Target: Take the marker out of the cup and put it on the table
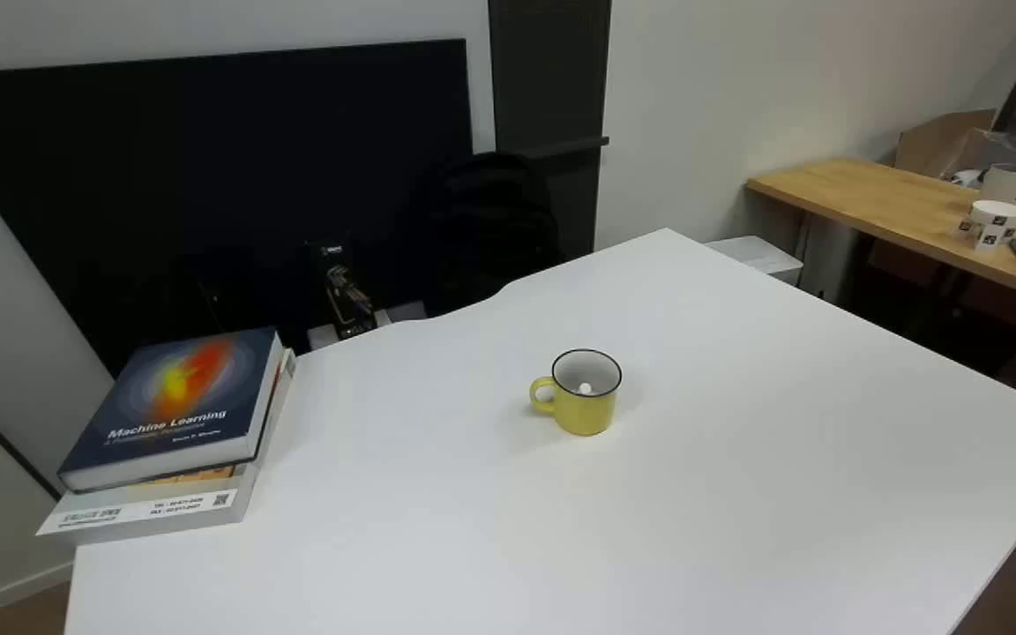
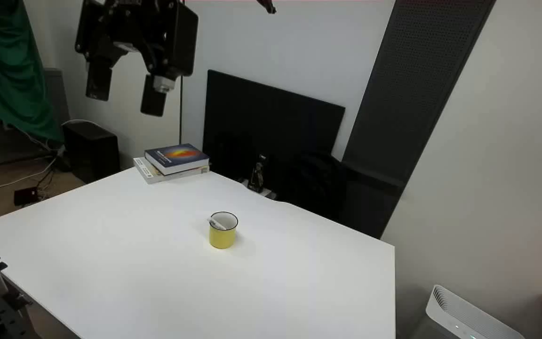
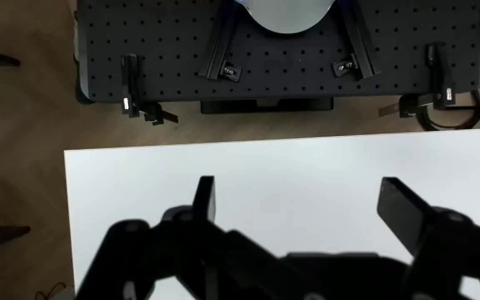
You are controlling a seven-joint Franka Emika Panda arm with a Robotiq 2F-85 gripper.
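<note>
— Where can the cup (image 1: 585, 414) be reached?
— From above or around: its mouth is turned upward, and it is surrounded by bare table (image 1: 578, 503).
— What is met there?
— The mouth is partly crossed by the slanted marker (image 2: 217, 224) in an exterior view; one side is taken up by the handle (image 1: 534, 397).
— And farther off?
— A table corner is occupied by two stacked books (image 1: 168, 432), well apart from the cup. In the wrist view, room is left between the parted jaws of the gripper (image 3: 296, 185).

Reads "Machine Learning" on the blue book (image 1: 177, 399), and "TEL" and "FAX" before blurred digits on the pale book (image 1: 142, 520) directly beneath the blue book.
</note>
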